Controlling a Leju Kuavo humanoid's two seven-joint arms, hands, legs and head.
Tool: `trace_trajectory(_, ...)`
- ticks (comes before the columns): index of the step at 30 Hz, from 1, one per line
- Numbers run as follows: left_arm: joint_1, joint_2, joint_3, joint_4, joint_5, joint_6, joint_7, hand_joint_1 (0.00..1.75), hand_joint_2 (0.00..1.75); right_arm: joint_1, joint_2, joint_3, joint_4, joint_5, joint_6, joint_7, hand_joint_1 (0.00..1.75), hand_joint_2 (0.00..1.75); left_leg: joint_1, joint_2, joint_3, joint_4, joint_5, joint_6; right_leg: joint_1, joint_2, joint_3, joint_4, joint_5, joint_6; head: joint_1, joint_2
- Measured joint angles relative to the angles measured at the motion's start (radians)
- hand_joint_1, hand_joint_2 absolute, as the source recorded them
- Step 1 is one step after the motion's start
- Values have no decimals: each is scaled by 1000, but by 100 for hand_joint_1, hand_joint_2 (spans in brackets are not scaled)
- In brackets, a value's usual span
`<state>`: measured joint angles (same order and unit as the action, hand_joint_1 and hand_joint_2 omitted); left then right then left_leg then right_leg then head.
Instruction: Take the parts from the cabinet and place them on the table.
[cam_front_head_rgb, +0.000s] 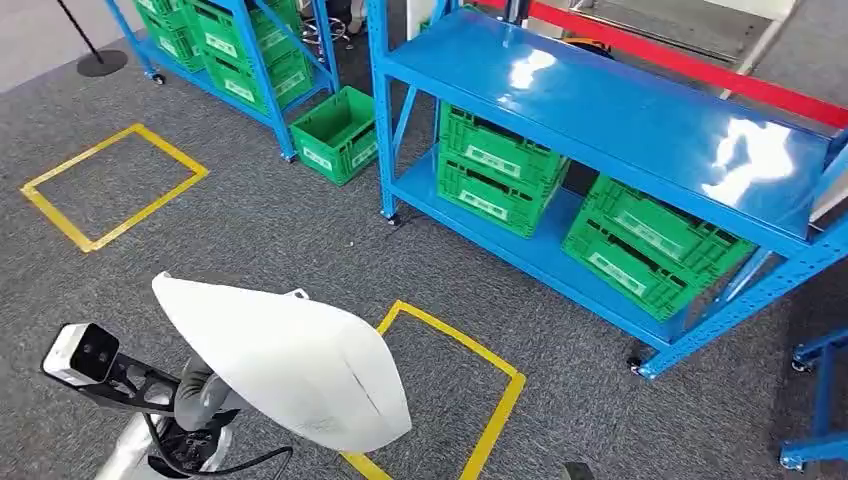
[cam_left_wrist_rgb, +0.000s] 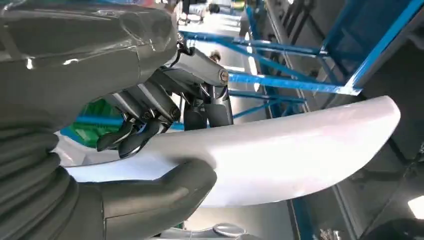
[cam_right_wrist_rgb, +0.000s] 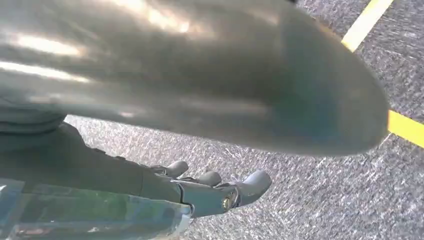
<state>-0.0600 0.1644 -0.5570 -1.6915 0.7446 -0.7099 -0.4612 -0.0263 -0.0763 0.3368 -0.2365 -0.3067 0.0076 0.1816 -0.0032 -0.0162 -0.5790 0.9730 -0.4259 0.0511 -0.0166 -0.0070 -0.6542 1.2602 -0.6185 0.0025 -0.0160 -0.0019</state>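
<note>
A large white curved part (cam_front_head_rgb: 290, 365), smooth and pointed at one end, hangs over the grey carpet at the lower left of the head view. My left hand (cam_front_head_rgb: 200, 400) grips it from below near its edge. In the left wrist view the thumb and dark fingers of my left hand (cam_left_wrist_rgb: 150, 125) clamp the rim of the white part (cam_left_wrist_rgb: 280, 145). My right hand (cam_right_wrist_rgb: 215, 187) hangs above the carpet with its fingers loosely extended and nothing in them.
A blue shelf rack (cam_front_head_rgb: 600, 100) stands ahead with a bare top shelf and green crates (cam_front_head_rgb: 495, 170) on its bottom shelf. Another green crate (cam_front_head_rgb: 335, 135) sits on the floor by a second rack (cam_front_head_rgb: 230, 50). Yellow tape squares (cam_front_head_rgb: 500, 400) mark the carpet.
</note>
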Motion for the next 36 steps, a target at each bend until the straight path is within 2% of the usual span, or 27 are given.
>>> trace_trajectory(1,0,0,0,0,-1,-3,0,175,175,3,-1,0,0,-2,0,0,0,0,-2,-16,-2,1,1,1,0,3,-31,58,-11,4,0,0)
trace_trajectory(2,0,-1,0,1,-1,-4,0,175,175,4,-1,0,0,-2,0,0,0,0,-2,-29,-2,3,1,1,0,3,-33,55,-3,11,0,0)
trace_trajectory(3,0,-1,0,1,-1,-6,0,175,175,4,-1,0,0,-2,0,0,0,0,-3,-42,-2,6,1,1,-1,4,-12,7,23,21,0,0)
trace_trajectory(5,0,-4,0,1,-1,-6,0,175,175,1,-2,0,0,-2,0,0,0,0,-2,-69,-1,14,-2,-4,-4,22,73,-185,107,40,0,0)
trace_trajectory(6,0,-4,0,1,-1,-6,-1,175,175,2,-3,0,0,-2,0,0,0,0,-2,-79,-7,20,-5,-8,-10,69,97,-250,126,39,2,0)
trace_trajectory(7,0,-4,0,1,-1,-7,-2,175,175,2,-2,0,2,-2,0,0,0,0,-9,-90,-14,30,-7,-13,-6,62,98,-252,130,26,0,0)
trace_trajectory(10,1,-4,0,1,-1,-8,-3,175,175,-2,-2,0,2,-2,0,0,0,0,-3,-108,-23,28,0,-24,2,38,99,-248,135,14,0,0)
trace_trajectory(11,1,-3,0,1,-1,-8,-3,175,175,-3,1,0,1,-2,0,0,0,0,-2,-102,-28,34,-6,-28,-12,28,100,-253,139,7,0,0)
trace_trajectory(12,0,-3,0,0,0,-8,-4,175,175,-5,0,0,1,-2,0,0,0,0,-7,-48,-34,53,-23,-37,-10,21,101,-253,139,3,-1,0)
trace_trajectory(13,-3,-3,0,0,-1,-8,-4,175,175,-4,-1,0,1,-2,0,0,0,0,-4,-12,-60,108,-58,-44,-8,12,102,-253,138,-5,-6,0)
trace_trajectory(15,-3,-4,0,1,-1,-8,-5,175,175,0,-2,0,1,-2,0,0,0,0,6,11,-143,282,-138,-54,-4,-11,101,-253,135,-10,-6,0)
trace_trajectory(16,-3,-3,0,1,-1,-8,-5,175,175,2,-2,0,1,-2,0,0,0,0,10,12,-175,346,-156,-57,-2,-23,100,-253,135,-11,-6,0)
trace_trajectory(17,-3,-3,0,1,-1,-8,-5,175,175,2,-2,0,1,-2,0,0,0,0,12,14,-185,364,-150,-59,-1,-35,101,-253,134,-11,-6,0)
trace_trajectory(18,-3,-3,0,1,-1,-8,-5,175,175,1,-2,0,1,-2,0,0,0,0,13,16,-170,330,-124,-58,-1,-45,101,-253,133,-12,-6,0)
trace_trajectory(20,-3,-3,0,1,-1,-8,-5,175,175,-2,-2,0,1,-2,0,0,0,0,11,34,-74,149,-40,-46,2,-65,104,-254,132,-13,-6,0)
trace_trajectory(21,-4,-3,0,0,-1,-8,-5,175,175,-3,0,0,1,-2,0,0,0,0,2,84,-22,59,-12,-32,2,-72,106,-254,130,-10,-6,0)
trace_trajectory(22,-6,-3,0,-1,-1,-8,-5,175,175,-3,5,0,1,-2,0,0,0,0,-12,116,-12,35,-25,-27,12,-81,106,-252,126,-4,-5,0)
trace_trajectory(25,-6,-3,0,-1,0,-8,-5,175,175,-2,4,0,1,-2,0,0,0,0,-15,79,-20,32,-19,-20,10,-111,110,-259,124,3,-5,0)
trace_trajectory(26,-6,-3,0,-3,0,-8,-5,175,175,-5,5,0,1,-2,0,0,0,0,-15,62,-17,17,-12,-12,12,-126,119,-265,124,11,-7,0)
trace_trajectory(27,-3,-3,0,-3,-1,-8,-5,175,175,-5,3,0,0,-2,0,0,0,0,-2,50,2,-1,0,-10,8,-97,113,-252,113,12,-4,0)
trace_trajectory(28,-9,-3,0,-3,1,-9,-6,175,175,-4,3,0,0,-2,0,-1,0,0,-1,40,5,-9,5,-2,7,-44,95,-209,87,5,-3,0)
trace_trajectory(29,-12,-6,0,-3,0,-8,-6,175,175,-2,3,1,0,-2,0,-1,0,0,-1,25,2,-9,8,1,7,-15,57,-126,52,-3,1,0)
trace_trajectory(31,-10,-9,-1,-2,-2,-9,-6,175,175,3,1,1,1,-2,0,-1,0,0,-2,-7,1,-8,8,2,5,2,-21,31,0,-5,2,0)
trace_trajectory(32,-10,-9,-1,0,-2,-9,-6,175,175,6,-1,1,2,-2,0,-1,0,0,-2,-23,1,-7,8,1,4,3,-40,61,-2,2,3,0)
trace_trajectory(34,-10,-10,-1,0,-2,-9,-6,175,175,6,-2,1,2,-2,0,-1,0,0,0,-53,2,-1,6,-2,-3,5,-10,-25,50,28,2,0)
trace_trajectory(35,-10,-11,-1,0,-2,-9,-6,175,175,6,-3,1,2,-2,0,-2,0,0,3,-68,1,8,2,-8,-10,14,35,-127,97,44,2,0)
trace_trajectory(36,-11,-11,-1,0,-2,-10,-6,175,175,6,-3,1,2,-3,0,-3,0,0,5,-79,-1,17,-4,-15,-17,38,73,-210,130,55,3,0)
